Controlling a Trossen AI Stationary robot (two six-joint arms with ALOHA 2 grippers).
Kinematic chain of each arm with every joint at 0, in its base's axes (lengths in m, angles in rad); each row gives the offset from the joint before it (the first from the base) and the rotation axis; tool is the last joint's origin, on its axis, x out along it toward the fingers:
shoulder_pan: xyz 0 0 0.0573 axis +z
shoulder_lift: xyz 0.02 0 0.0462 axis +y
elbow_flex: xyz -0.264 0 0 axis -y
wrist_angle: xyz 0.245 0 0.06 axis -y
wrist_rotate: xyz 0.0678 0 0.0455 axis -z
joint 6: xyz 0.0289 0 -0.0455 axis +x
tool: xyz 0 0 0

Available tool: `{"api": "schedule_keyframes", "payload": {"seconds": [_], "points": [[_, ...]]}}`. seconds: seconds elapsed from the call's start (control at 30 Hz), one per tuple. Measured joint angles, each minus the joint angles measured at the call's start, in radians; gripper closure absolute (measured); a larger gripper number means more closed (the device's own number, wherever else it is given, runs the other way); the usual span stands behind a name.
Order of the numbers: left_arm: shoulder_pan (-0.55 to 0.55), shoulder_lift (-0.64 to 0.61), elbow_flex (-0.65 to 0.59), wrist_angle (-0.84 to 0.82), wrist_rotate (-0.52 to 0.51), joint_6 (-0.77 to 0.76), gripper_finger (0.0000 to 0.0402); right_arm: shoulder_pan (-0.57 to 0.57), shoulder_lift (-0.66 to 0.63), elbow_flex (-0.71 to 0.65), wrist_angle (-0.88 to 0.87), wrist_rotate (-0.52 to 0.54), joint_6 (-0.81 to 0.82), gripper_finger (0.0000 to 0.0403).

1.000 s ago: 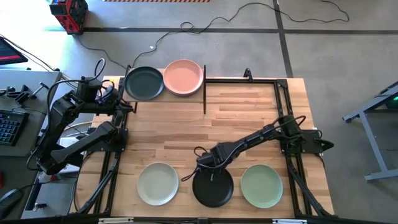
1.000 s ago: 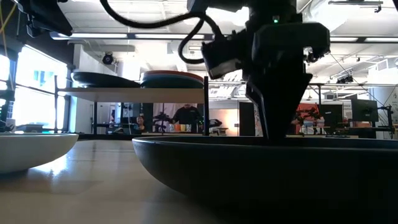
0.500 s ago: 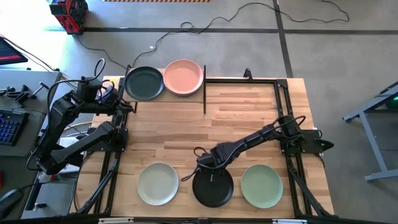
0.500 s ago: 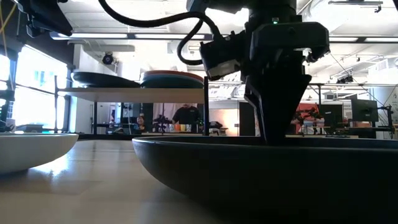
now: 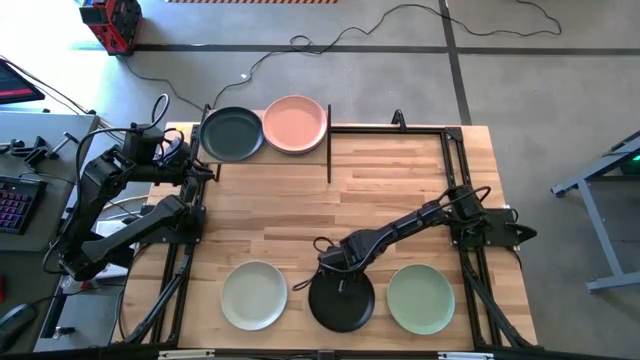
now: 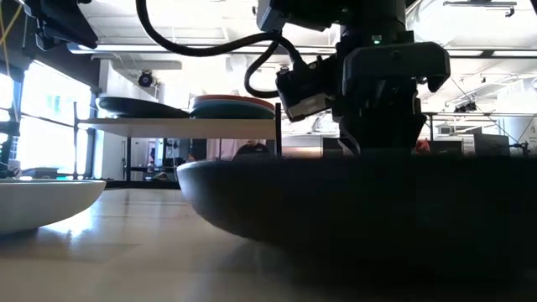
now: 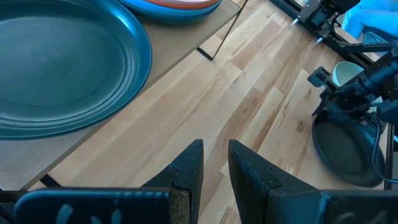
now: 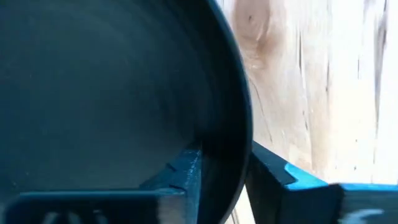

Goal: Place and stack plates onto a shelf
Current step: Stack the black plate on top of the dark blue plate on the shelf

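Wooden table (image 5: 400,190): three plates in front, right tool (image 5: 333,272) gripping black one (image 5: 341,303).

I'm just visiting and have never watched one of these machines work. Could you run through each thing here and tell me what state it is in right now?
Black plate: rim gripped, tilted off the tabletop.
Right gripper: shut on the black plate's rim.
Left gripper: nearly shut, empty, beside the shelf.
Dark teal plate: on the shelf.
Pink plate: on the shelf, stacked.
Cream plate: flat on the tabletop.
Sage green plate: flat on the tabletop.
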Motion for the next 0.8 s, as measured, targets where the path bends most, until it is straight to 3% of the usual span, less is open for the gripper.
{"api": "schedule_keyframes", "payload": {"seconds": [0.17,0.4,0.8], "points": [[0.000,0.000,0.000,0.000,0.000,0.000,0.0337,-0.002,-0.003,0.002,0.006,-0.031,0.018,0.0392],[0.000,0.000,0.000,-0.001,0.000,0.000,0.0337,-0.001,-0.004,0.014,-0.003,-0.063,0.062,0.0399],[0.000,0.000,0.000,-0.002,-0.004,0.000,0.0337,0.000,-0.003,0.115,-0.055,0.020,0.072,0.0403]]}}
